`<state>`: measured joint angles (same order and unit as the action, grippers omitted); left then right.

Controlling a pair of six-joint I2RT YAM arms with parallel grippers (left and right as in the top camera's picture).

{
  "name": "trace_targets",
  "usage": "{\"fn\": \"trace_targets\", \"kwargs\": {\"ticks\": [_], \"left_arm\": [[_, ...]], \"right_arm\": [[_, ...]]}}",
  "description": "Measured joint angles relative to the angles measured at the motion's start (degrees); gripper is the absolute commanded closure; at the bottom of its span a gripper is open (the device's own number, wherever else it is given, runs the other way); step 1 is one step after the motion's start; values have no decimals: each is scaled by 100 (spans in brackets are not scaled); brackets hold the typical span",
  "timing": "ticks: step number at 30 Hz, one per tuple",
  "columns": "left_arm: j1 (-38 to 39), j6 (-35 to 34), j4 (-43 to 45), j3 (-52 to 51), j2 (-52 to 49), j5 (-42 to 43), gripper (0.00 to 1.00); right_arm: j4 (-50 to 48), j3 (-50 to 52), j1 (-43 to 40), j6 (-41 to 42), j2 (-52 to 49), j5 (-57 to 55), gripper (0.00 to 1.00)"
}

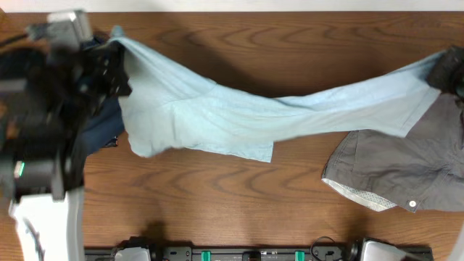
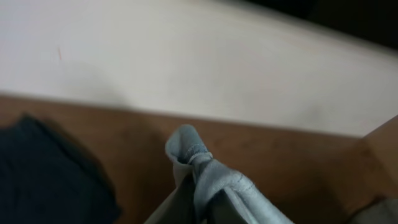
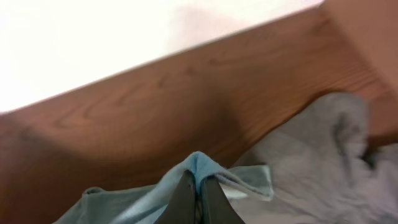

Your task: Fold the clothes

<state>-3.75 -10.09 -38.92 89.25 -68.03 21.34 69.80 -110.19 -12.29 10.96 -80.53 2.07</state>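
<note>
Bunched pale-blue cloth fills the bottom of both wrist views: the left pincer [image 2: 196, 190] is pressed together on one end of the light-blue garment [image 1: 239, 116], the right pincer [image 3: 199, 190] on the other. The garment's long axis runs side to side over the far half of the wooden worktop [image 1: 217, 210], stretched between the arms and sagging mid-span. A grey garment [image 1: 406, 167] lies by the right end, a navy garment [image 2: 43, 174] by the left; a pale surface [image 2: 186, 56] stands beyond the far edge
</note>
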Motion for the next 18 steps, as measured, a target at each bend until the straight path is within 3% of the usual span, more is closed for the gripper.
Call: {"fn": "trace_targets", "kwargs": {"ticks": [4,12,18], "left_arm": [[131,120,468,-4,-1132,22,94],[264,243,2691,127,-3176,52,94],[105,240,2986,1912,-3755,20,94]], "right_arm": [[-586,11,52,-133,-977,291,99],[-3071,55,420,28,-2402,739,99],[-3757,-658,470,560,-2474,826,99]]}}
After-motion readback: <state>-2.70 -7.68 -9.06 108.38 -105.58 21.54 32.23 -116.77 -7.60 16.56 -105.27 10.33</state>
